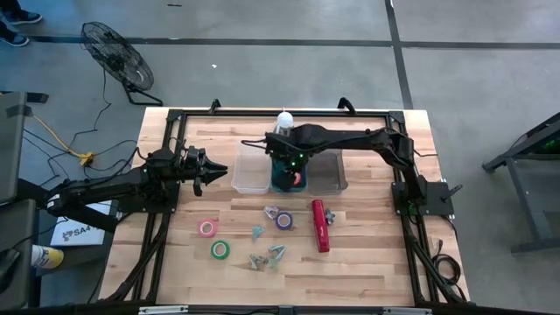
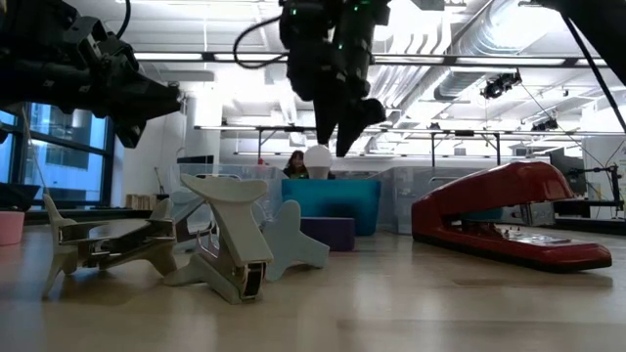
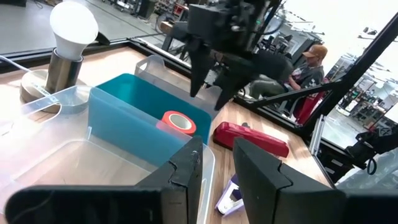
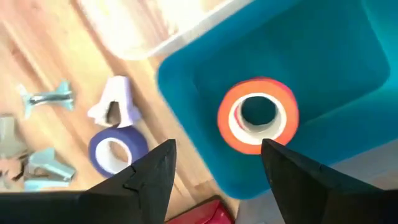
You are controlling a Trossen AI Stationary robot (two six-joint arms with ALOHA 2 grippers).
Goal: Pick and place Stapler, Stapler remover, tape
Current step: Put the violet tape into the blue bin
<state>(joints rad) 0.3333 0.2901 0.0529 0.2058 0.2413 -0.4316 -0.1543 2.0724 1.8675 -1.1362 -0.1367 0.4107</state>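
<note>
My right gripper [image 1: 287,162] hangs open, pointing down over the teal bin [image 1: 278,182]. A red roll of tape [image 4: 227,118] is in that bin, below and apart from the fingers. The red stapler [image 1: 320,225] lies on the table nearer the front. Beside it are a purple tape roll [image 1: 284,220], a pink one [image 1: 207,228] and a green one [image 1: 220,250]. Several staple removers [image 1: 267,256] lie among them. My left gripper [image 1: 210,172] waits level at the left, its fingers a little apart, empty.
A clear bin [image 1: 251,171] stands left of the teal one and a greyish bin [image 1: 326,172] to its right. A lamp with a white bulb [image 1: 284,120] stands behind them. A dark frame [image 1: 175,118] runs round the table. A person [image 3: 311,59] sits beyond it.
</note>
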